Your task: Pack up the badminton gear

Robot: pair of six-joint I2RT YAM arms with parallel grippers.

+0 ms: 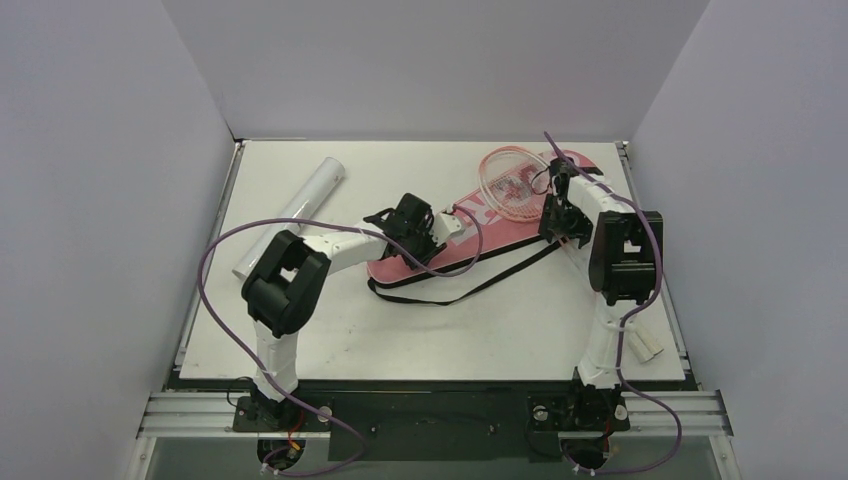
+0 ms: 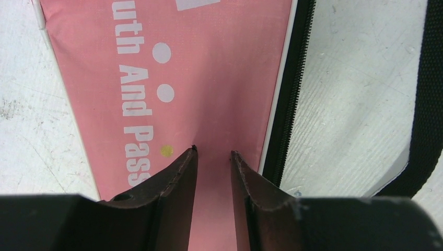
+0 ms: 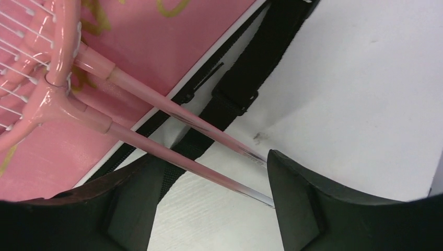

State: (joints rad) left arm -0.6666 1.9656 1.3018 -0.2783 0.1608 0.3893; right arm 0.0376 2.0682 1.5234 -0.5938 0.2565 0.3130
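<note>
My left gripper [image 2: 214,152] points down at the narrow handle end of the pink racket cover [image 2: 224,78], which lies slantwise across the middle of the table [image 1: 520,330]. Its fingertips [image 2: 180,172] rest on or just above the fabric beside the white lettering. The jaws stand a narrow gap apart with pink cloth showing between them, and I cannot tell whether any of it is pinched. The cover's black zipper [image 2: 290,104] runs along the edge just to the right of my fingers, and the black strap [image 2: 428,104] curves over the bare table beyond it.

My right gripper [image 3: 211,157] sits at the cover's wide far end, with its jaws spread wide and starting to close on the two racket shafts. The two pink rackets [image 3: 49,94] have their strung heads on the cover. Their thin shafts [image 3: 156,98] run side by side off its edge, over the strap, and into the gap between my fingers. They fade from pink to pale metal there and reach the inner side of one finger [image 3: 292,198], which hides whatever lies past that point.

The long white tube [image 1: 292,213] lies well apart on the left side of the table, beyond my left arm.
</note>
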